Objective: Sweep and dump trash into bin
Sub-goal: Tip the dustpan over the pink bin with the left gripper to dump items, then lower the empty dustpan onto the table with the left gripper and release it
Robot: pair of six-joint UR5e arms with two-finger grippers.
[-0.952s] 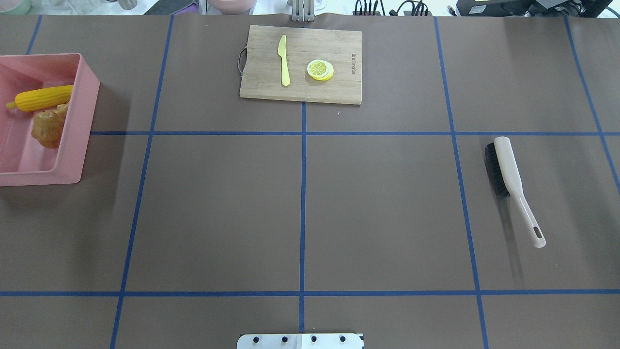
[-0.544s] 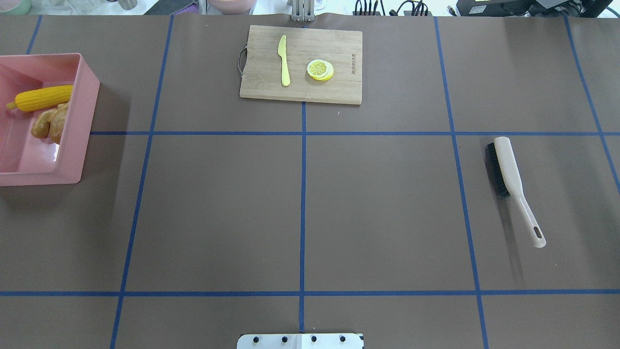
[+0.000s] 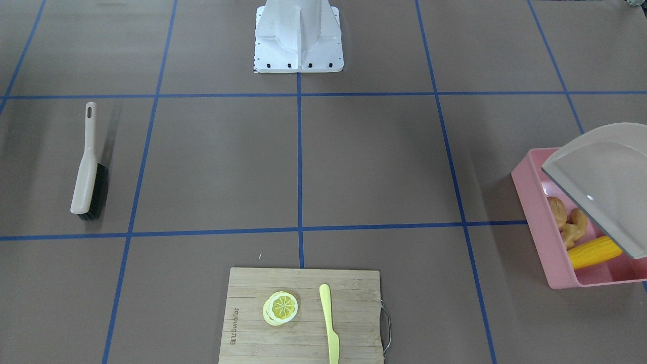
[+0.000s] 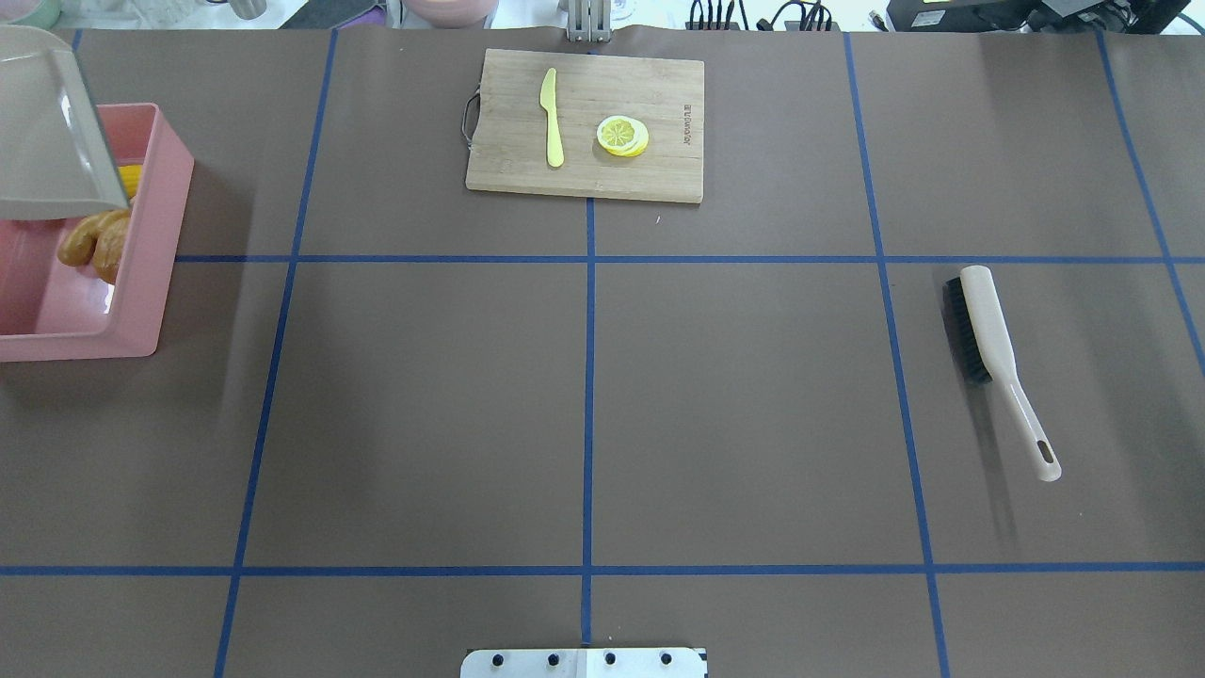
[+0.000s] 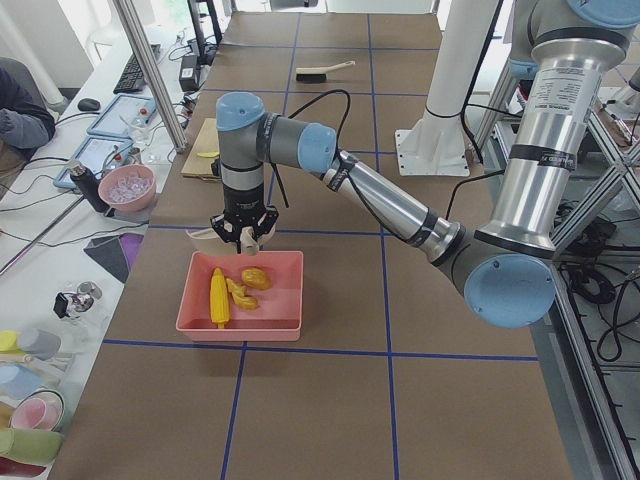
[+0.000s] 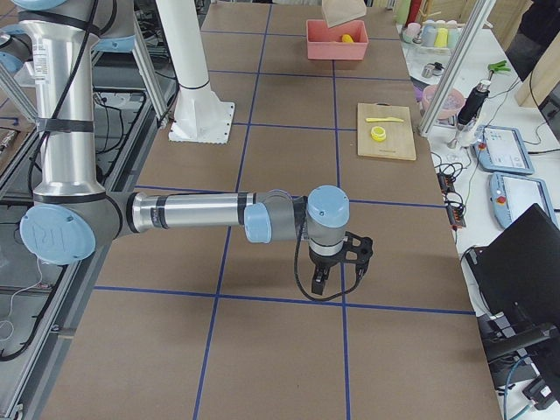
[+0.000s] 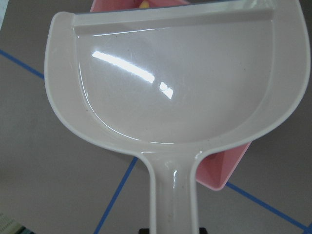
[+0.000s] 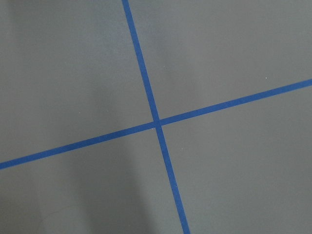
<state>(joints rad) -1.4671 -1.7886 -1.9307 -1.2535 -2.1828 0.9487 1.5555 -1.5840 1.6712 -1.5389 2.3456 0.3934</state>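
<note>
— Three toy foods lie in the pink bin [image 3: 536, 222] at the front view's right edge: corn cob [image 3: 594, 253], ginger root [image 3: 576, 227], potato [image 3: 556, 208].
— Fingers?
— Left gripper [image 5: 243, 235] closed on a handle, right gripper [image 6: 337, 273] open and empty; a beige dustpan [image 3: 601, 187] hangs tilted over the bin.

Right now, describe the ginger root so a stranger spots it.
Find the pink bin on the robot's left. Inside, the ginger root lies between corn cob and potato: tan and knobbly, not yellow or smoothly rounded.
</note>
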